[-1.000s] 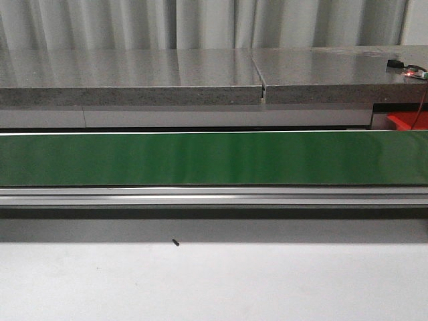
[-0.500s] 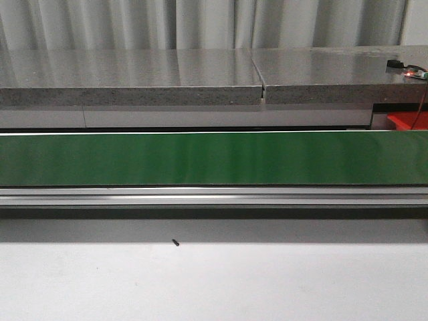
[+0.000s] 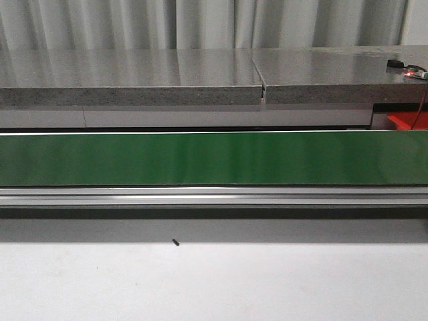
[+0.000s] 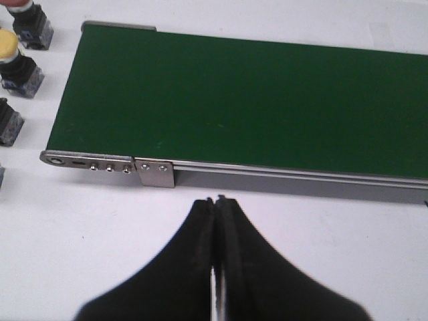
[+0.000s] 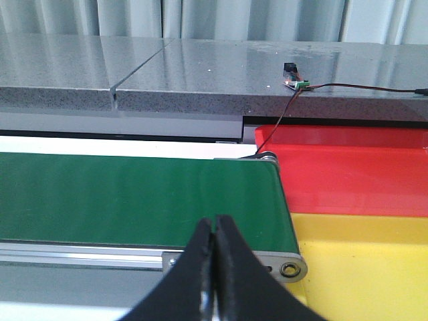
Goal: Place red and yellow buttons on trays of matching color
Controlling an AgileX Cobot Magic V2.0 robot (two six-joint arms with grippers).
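In the left wrist view, a yellow button [image 4: 13, 50] on a dark base stands off the end of the green conveyor belt [image 4: 254, 107], in a row with other buttons: one with a red cap [image 4: 30, 20] cut by the frame edge, and a dark one [image 4: 8, 120]. My left gripper [image 4: 215, 200] is shut and empty over the white table, short of the belt's metal rail. In the right wrist view, the red tray [image 5: 348, 177] and the yellow tray [image 5: 364, 267] sit side by side past the belt's end. My right gripper [image 5: 215, 219] is shut and empty.
The belt [image 3: 214, 158] runs the full width of the front view with an aluminium rail [image 3: 214, 195] in front. Behind it is a grey stone ledge [image 3: 200, 73] with a small sensor board and wires [image 5: 297, 83]. A tiny dark screw [image 3: 175, 243] lies on the white table.
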